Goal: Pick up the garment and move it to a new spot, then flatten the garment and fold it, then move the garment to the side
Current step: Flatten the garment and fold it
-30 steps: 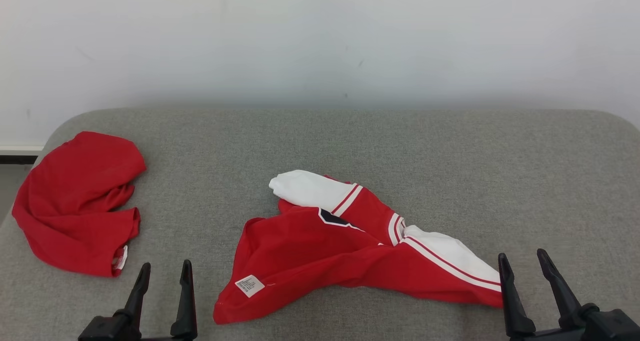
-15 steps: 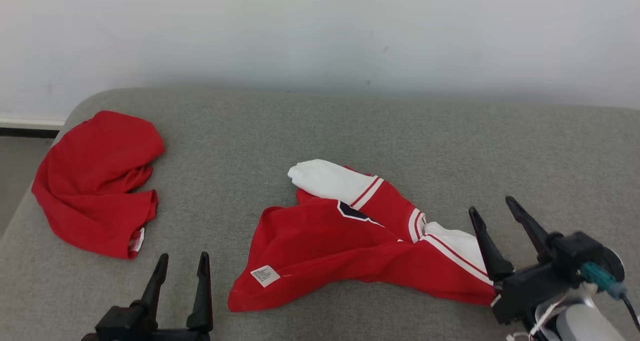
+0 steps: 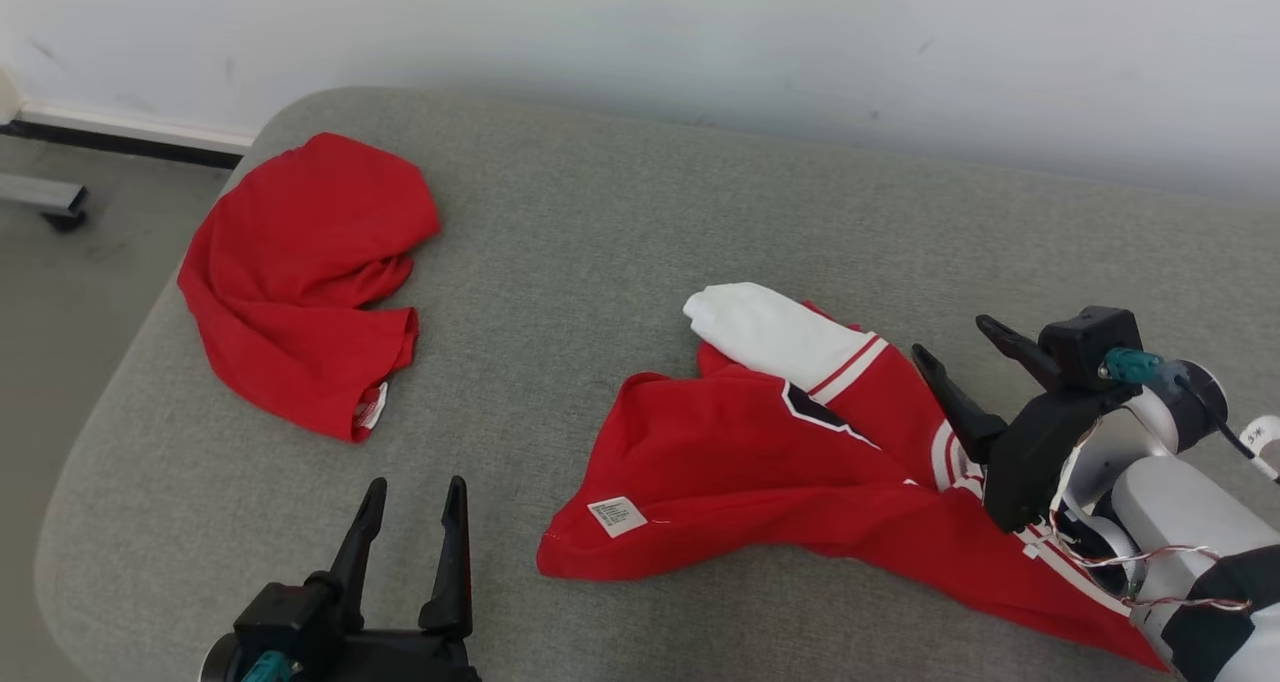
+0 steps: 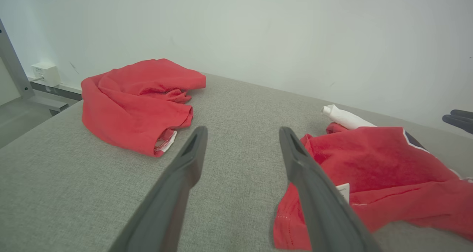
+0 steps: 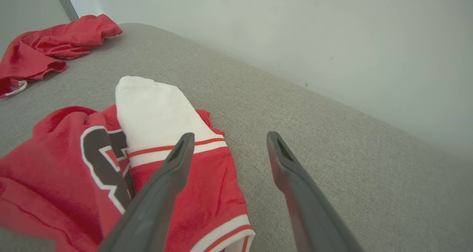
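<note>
The garment [image 3: 740,452], red with white striped sleeves and a dark emblem, lies crumpled on the grey padded table [image 3: 640,212], right of centre. A white label shows at its near left corner. My right gripper [image 3: 951,338] is open and hovers over the garment's right part, near the striped cuff. In the right wrist view its open fingers [image 5: 231,135] straddle the red sleeve's edge, below the white sleeve [image 5: 151,108]. My left gripper [image 3: 416,486] is open and empty, low at the near edge, left of the garment. The left wrist view shows its fingers [image 4: 242,130] apart over bare cloth, with the garment [image 4: 369,159] to the right.
A second, plain red garment [image 3: 300,272] lies bunched at the table's far left corner, also seen as a red heap [image 4: 136,96] in the left wrist view. A white wall runs behind the table. At the left are the floor and a metal leg with a caster [image 3: 45,202].
The head camera has shifted, sliding the whole scene right and tilting it. My right arm has come down and reached forward and left over the garment's right end. Both grippers stay open.
</note>
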Tool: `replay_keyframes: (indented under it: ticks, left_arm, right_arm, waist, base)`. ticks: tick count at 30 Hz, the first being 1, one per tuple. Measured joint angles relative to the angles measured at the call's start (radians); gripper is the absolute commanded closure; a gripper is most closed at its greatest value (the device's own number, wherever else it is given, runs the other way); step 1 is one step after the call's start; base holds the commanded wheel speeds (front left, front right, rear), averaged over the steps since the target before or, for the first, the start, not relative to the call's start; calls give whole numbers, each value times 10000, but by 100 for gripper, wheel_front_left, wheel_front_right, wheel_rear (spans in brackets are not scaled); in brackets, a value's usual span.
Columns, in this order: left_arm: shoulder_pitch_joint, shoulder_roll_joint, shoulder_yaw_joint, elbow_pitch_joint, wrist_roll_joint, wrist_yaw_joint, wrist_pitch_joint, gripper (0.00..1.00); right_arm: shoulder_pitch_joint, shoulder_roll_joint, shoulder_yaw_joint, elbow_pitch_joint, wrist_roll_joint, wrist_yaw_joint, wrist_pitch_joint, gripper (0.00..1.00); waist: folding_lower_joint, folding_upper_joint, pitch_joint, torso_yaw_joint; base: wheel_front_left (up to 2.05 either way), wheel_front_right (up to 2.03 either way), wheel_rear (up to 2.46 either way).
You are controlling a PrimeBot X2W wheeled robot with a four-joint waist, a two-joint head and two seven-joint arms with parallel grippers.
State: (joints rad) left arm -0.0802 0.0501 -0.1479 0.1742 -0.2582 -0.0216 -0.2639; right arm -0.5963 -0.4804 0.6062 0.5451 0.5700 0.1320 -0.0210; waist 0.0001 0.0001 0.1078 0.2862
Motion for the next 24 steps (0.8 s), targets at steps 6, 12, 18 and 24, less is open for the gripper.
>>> replay_keyframes:
  ticks: [6,12,18,24]
  left_arm:
    - [-247,4,-372,-61,-272,136,0,0]
    - [-354,2,-587,-123,-426,299,0,0]
    - [-366,2,-623,-165,-489,393,0,0]
    - [-447,2,-600,-163,-489,401,0,0]
  right_arm:
    - [-995,-430,1281,928,1003,-2,734,0]
    - [-1548,-560,2345,1764,2086,0,1567,0]
    - [-1941,-731,3325,2107,3099,-2,2134,100]
    - [-2497,-901,3705,2226,3241,-2,1129,100]
  waist:
    - [1,0,369,638]
    - [1,0,747,1130]
    - [0,0,1034,1364]
    - [1,0,1038,1149]
  base:
    - [0,0,0]
    - [0,0,0]
    - [0,0,0]
    - [0,0,0]
